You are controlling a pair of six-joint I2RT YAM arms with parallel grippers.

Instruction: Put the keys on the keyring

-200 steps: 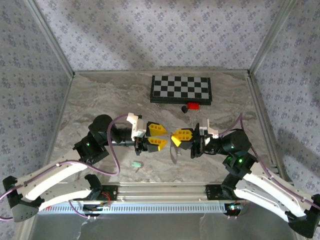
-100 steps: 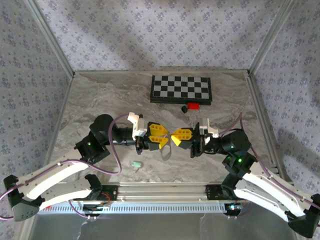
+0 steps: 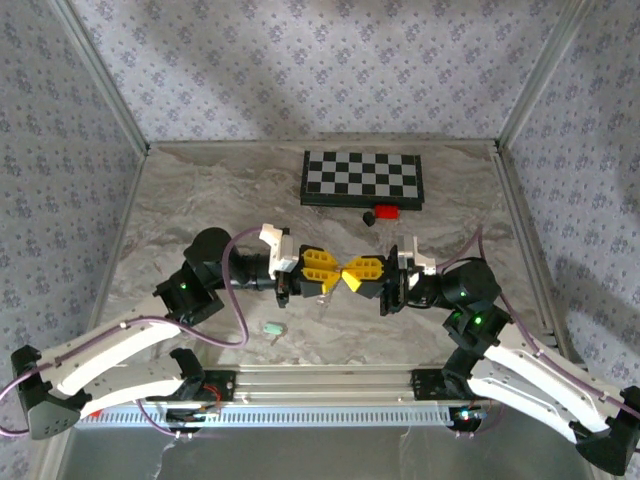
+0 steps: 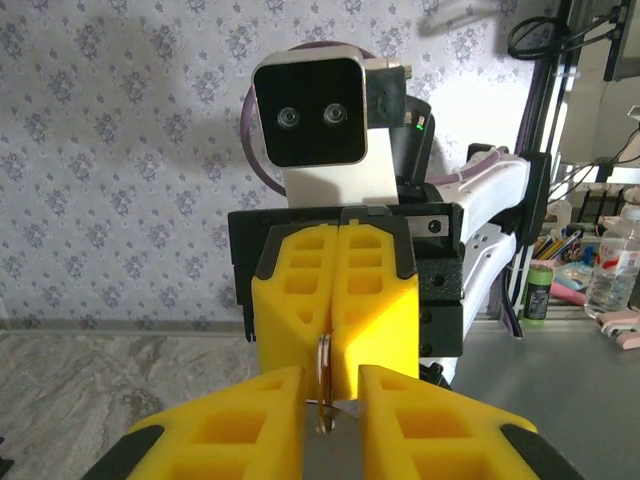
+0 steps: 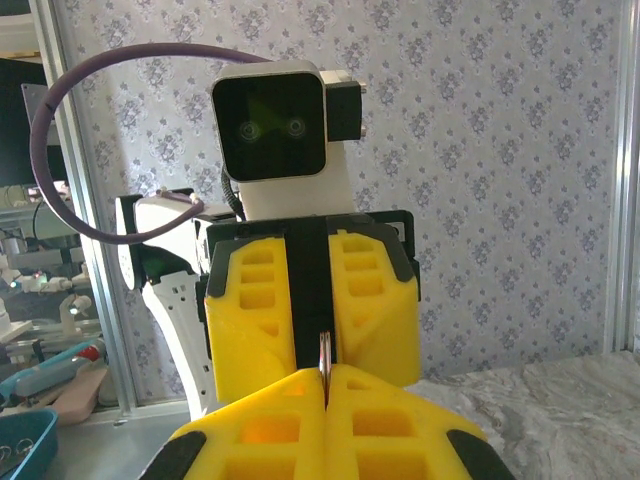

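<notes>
My two grippers meet tip to tip above the middle of the table. The right gripper (image 3: 350, 276) (image 5: 324, 385) is shut on the keyring (image 5: 324, 350), a thin silvery ring seen edge-on and sticking out past its fingertips. The left gripper (image 3: 334, 273) (image 4: 331, 400) faces it with its jaws a narrow gap apart. The keyring (image 4: 324, 380) stands inside that gap, close to the left finger (image 4: 250, 420); I cannot tell if it touches. The key (image 3: 272, 328), tiny with a mint-green head, lies on the table near the front, below the left gripper.
A checkerboard (image 3: 362, 178) lies at the back of the table, with a small red block (image 3: 387, 212) and a black block (image 3: 368, 216) just in front of it. Patterned walls close in the left, right and back sides.
The left gripper has slid right until its fingertips reach the right gripper's, and its jaws have narrowed around the ring. The right arm and the key have stayed put.
</notes>
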